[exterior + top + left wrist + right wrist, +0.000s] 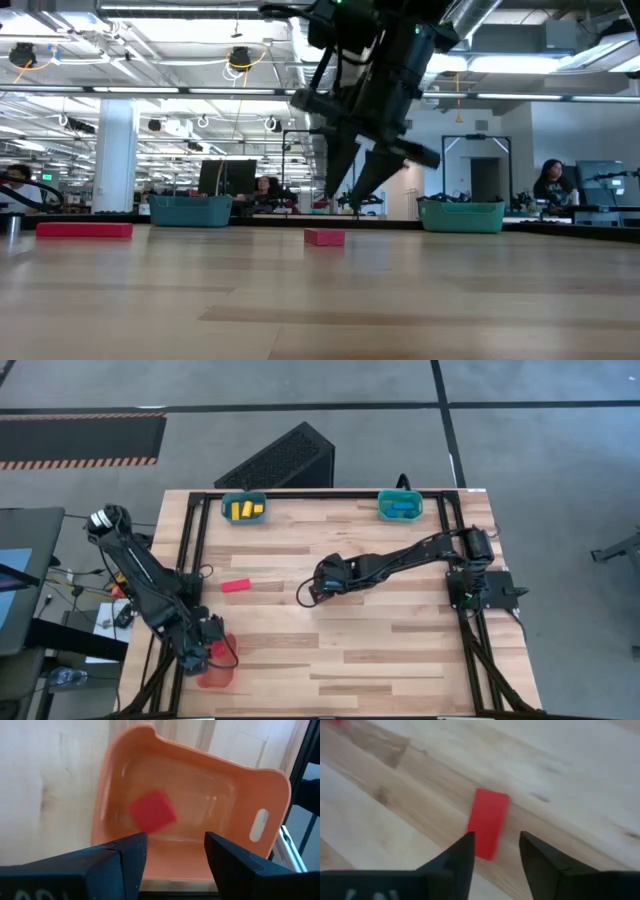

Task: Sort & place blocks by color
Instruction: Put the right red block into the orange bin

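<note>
The sorting is being judged well advanced; yellow blocks (245,510) are lying in the teal tray (243,507) at about eleven o'clock on the worktop (380,650), blue blocks (402,506) in the second teal tray (400,506) at one o'clock, and a red cube (153,810) in the orange tray (260,790) at seven o'clock. Two red pieces are being left to place: a red bar (236,586) at nine o'clock and a red block (488,822) near the centre.

The left gripper (175,857) is being held spread and empty over the orange tray; the right gripper (495,855) is being held spread just above the red block, not yet pinching it.

The cube inside the orange tray is being shown best by the left wrist view (the overhead arm is partly hiding it); the right gripper's clearance above the worktop is being shown best by the low view.
</note>
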Controlling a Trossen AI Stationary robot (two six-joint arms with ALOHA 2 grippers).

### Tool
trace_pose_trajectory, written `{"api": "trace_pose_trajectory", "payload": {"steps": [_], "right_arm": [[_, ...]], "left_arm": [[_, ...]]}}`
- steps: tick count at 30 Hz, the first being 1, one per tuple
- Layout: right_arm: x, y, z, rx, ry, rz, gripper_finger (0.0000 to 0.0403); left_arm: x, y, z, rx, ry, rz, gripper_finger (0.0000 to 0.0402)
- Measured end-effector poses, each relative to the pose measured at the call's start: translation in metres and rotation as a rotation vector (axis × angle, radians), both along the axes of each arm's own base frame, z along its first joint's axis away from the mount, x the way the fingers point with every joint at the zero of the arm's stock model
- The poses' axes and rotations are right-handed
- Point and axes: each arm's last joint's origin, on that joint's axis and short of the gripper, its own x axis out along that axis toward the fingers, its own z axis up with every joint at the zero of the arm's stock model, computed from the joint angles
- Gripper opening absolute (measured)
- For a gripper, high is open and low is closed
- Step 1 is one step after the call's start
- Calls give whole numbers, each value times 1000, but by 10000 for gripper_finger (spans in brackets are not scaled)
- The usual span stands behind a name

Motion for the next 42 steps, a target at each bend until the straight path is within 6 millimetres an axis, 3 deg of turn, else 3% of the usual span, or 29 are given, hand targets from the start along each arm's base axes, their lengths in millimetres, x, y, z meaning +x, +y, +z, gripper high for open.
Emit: {"api": "trace_pose_trajectory", "payload": {"steps": [8,14,19,23,27,30,34,38,42], "right_arm": [[18,-3,-36,77,-19,14,253],[18,-9,-56,97,65,5,256],[13,-16,-58,20,155,163,231],[10,-21,-51,-18,169,289,171],[10,-27,-49,-42,172,422,102],[9,-29,-49,34,153,488,97],[5,-18,-31,23,121,571,50],[-6,2,19,10,-14,673,25],[-11,13,57,-183,-136,696,4]], "left_arm": [[3,-10,-2,-79,30,155,200],[4,-12,2,-143,40,236,182],[13,-12,14,-201,42,356,162],[27,-9,31,-234,-15,430,145],[44,-2,48,-230,-164,505,133],[59,0,65,-244,-366,557,127],[73,-4,90,-268,-664,571,124],[81,-6,104,-283,-856,632,124],[84,-6,114,-330,-946,697,124]]}}
